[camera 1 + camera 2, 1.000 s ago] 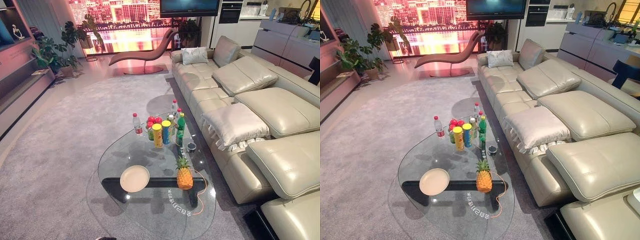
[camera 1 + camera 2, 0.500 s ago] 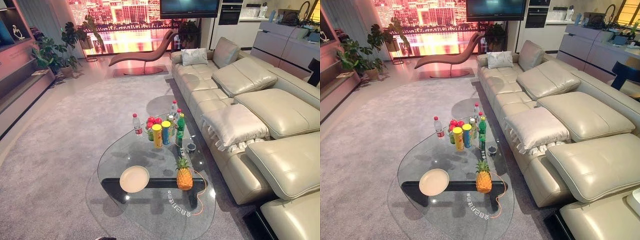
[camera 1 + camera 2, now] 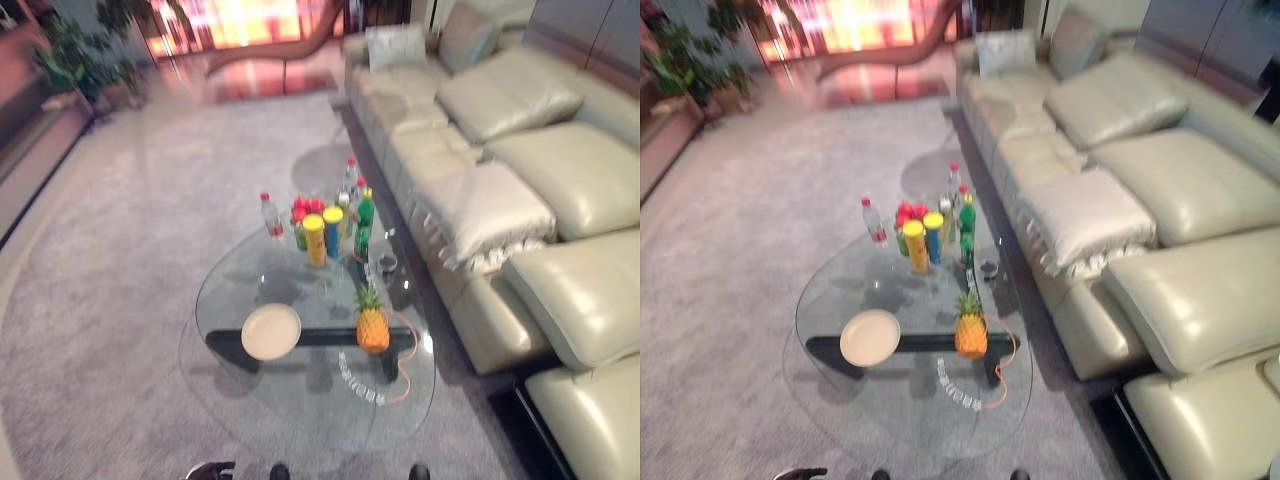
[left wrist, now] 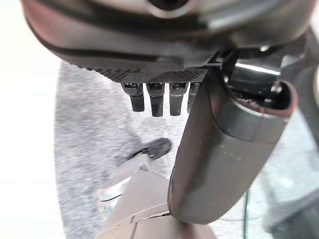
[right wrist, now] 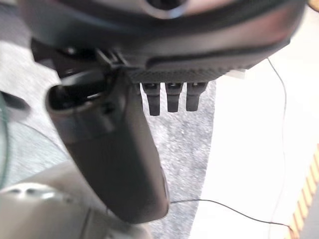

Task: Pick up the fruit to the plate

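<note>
Near half of the glass tabletop (image 3: 300, 405) is wide open, with just the plate (image 3: 271, 331) and the pineapple (image 3: 372, 323) apart on it. The far end is crowded with bottles (image 3: 364, 222), chip cans (image 3: 315, 239) and red fruit (image 3: 307, 206). The sofa (image 3: 520, 190) blocks the right side; grey carpet (image 3: 120, 280) lies open to the left.

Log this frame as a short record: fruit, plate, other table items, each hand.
fruit: pineapple on its side on the glass table, not held
plate: empty plate, to the pineapple's left, apart from it
other items: bottles and cans clustered at the table's far end
left hand: fingers straight, holding nothing
right hand: fingers straight, holding nothing
</note>
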Robot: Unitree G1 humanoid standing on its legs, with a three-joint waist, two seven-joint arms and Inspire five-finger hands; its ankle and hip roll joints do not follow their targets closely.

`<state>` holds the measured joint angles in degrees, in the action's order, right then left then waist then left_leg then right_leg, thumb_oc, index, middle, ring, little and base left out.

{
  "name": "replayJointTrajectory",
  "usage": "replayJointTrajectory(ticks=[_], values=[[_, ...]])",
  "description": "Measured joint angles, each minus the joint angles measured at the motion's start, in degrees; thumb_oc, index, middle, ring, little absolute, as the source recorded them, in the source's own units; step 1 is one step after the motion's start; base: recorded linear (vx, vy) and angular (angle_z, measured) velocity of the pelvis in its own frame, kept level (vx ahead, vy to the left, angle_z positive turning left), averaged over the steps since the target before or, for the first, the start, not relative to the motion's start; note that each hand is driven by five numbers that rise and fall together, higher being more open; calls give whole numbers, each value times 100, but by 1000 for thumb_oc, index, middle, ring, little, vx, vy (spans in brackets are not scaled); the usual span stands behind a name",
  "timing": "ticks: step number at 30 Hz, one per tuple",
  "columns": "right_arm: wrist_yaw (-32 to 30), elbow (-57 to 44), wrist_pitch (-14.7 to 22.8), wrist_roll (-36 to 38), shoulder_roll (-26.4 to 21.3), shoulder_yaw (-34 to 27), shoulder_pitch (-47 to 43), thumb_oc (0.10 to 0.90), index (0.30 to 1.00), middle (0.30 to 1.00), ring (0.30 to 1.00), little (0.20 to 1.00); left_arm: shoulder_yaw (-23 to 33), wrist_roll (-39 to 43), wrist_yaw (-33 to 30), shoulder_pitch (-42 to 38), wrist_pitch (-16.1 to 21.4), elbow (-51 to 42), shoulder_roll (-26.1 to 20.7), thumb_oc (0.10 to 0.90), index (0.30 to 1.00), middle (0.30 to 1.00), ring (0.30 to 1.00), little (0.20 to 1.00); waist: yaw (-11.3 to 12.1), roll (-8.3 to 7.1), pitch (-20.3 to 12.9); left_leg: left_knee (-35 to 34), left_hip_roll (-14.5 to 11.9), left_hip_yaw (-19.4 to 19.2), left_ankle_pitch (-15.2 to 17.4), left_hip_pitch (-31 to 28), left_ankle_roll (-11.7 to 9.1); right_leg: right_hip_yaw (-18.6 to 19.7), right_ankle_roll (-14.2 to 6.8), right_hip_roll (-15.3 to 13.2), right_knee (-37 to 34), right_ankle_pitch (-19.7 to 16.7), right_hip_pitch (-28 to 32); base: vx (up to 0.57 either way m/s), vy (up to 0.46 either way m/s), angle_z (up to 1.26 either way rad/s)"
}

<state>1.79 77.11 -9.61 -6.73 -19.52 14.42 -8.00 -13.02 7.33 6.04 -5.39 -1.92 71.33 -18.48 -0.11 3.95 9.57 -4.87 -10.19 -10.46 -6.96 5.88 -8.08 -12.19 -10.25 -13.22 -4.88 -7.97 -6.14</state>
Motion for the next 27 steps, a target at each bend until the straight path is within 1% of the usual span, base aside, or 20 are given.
replayJointTrajectory(ticks=[2,3,4,5,7,10,11,12,13,14,16,18,22,23,27], values=[[-95,-9,4,8,-79,4,-373,800,900,900,900,900,-32,202,99,-293,124,-80,-11,800,900,900,900,900,-12,70,415,1,46,14,-106,300,45,18,9,-30,0,-113,-305,-190,18,1],[-132,-8,12,15,-118,0,-526,800,900,900,900,900,-63,360,156,-396,185,-104,-11,800,900,900,900,900,-11,91,548,0,57,24,-125,425,62,20,15,-38,0,-141,-419,-93,4,4],[-169,-14,33,24,-130,-2,-596,800,900,900,900,900,-67,468,191,-428,227,-160,-10,800,900,900,900,900,-11,91,628,-1,62,30,-136,458,70,21,16,-41,0,-147,-449,-58,3,4],[-245,-69,84,70,-151,-5,-707,800,900,900,900,900,-85,690,227,-447,322,-294,-9,800,900,900,900,900,-10,73,776,-1,63,40,-153,511,69,21,18,-43,-2,-148,-496,-55,-4,4],[-329,-225,182,107,-171,-15,-799,800,900,900,900,900,-113,897,243,-483,405,-485,4,800,900,900,900,900,1,19,972,-1,62,56,-162,547,67,20,17,-41,-5,-145,-525,-104,0,3],[-437,-248,414,369,-272,-19,-990,800,900,900,900,900,-154,1260,376,-667,499,-571,-13,800,900,900,900,900,8,-37,1106,-1,77,74,-186,798,86,20,40,-53,-33,-157,-767,-141,13,2],[-491,-327,499,500,-389,-30,-1157,800,900,900,900,900,-147,1556,448,-863,501,-634,-31,800,900,900,900,900,5,-31,1264,0,92,75,-230,955,94,30,22,-62,-4,-213,-926,-160,11,-1],[-517,-361,515,524,-428,-30,-1228,800,900,900,900,900,-139,1654,452,-932,498,-661,-44,800,900,900,900,900,0,-26,1333,0,93,73,-241,998,97,40,23,-62,0,-247,-978,-177,-5,-3],[-625,-440,610,611,-511,-30,-1363,800,900,900,900,900,-115,1871,450,-1106,495,-716,-65,800,900,900,900,900,-1,-19,1479,2,97,68,-292,1104,108,57,36,-62,3,-297,-1085,-156,-18,-4],[-854,-609,776,743,-602,-30,-1523,800,900,900,900,900,-5,2157,432,-1342,510,-788,-71,800,900,900,900,900,-1,-18,1694,6,102,66,-324,1207,124,70,42,-60,7,-332,-1197,-169,-22,-4],[-1170,-818,990,854,-650,-60,-1738,800,900,900,900,900,61,2474,322,-1660,561,-879,-92,800,900,900,900,900,-6,-32,1923,111,99,75,-329,1419,125,132,47,-66,73,-343,-1392,-130,-25,-2],[-1439,-966,1199,947,-652,-65,-1902,800,900,900,900,900,66,2741,198,-1941,619,-944,-106,800,900,900,900,900,-14,-43,2041,176,100,91,-330,1588,125,136,51,-73,121,-353,-1547,-130,-30,2],[-1796,-1015,1472,967,-662,-61,-2059,800,900,900,900,900,71,3020,-38,-2230,798,-980,-142,800,900,900,900,900,-14,-55,2053,254,103,155,-330,1796,125,110,48,-83,190,-345,-1726,-104,-19,5],[-1884,-1026,1563,968,-694,-64,-2128,800,900,900,900,900,79,3122,-123,-2299,848,-1044,-188,800,900,900,900,900,-12,-57,2053,343,101,175,-326,1955,131,115,59,-91,295,-318,-1886,-110,-25,3],[-2039,-1014,1659,1062,-720,-63,-2301,800,900,900,900,900,193,3131,-426,-2445,926,-1053,-259,800,900,900,900,900,-17,-63,2057,651,97,308,-311,2404,152,126,81,-144,838,-122,-2388,-66,-34,8]])
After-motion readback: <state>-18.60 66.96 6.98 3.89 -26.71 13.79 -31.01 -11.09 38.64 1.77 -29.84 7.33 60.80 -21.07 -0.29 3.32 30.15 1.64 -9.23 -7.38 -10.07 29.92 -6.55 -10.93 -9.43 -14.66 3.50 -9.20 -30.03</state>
